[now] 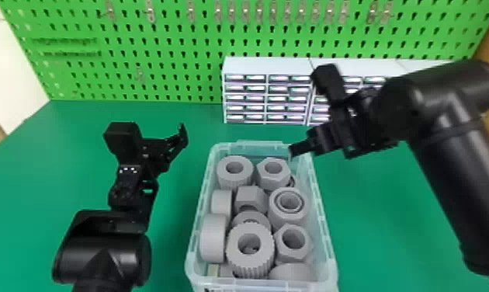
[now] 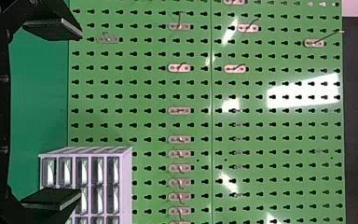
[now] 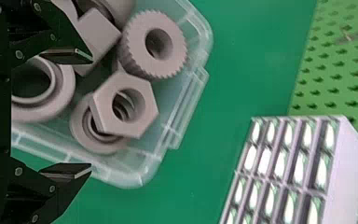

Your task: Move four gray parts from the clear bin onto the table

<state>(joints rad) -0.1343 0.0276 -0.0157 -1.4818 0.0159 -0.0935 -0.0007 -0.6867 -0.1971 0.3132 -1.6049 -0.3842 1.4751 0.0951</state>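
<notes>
1. Your right arm angles over the far corner of the clear bin, jaws spread, probably to straddle a part.
2. Gray parts crowd the bin, leaving little gripping room.
3. Your left arm hangs alongside, jaws open, empty.

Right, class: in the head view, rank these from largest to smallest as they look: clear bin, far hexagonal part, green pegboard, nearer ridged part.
Green pegboard
Clear bin
Nearer ridged part
Far hexagonal part
</notes>
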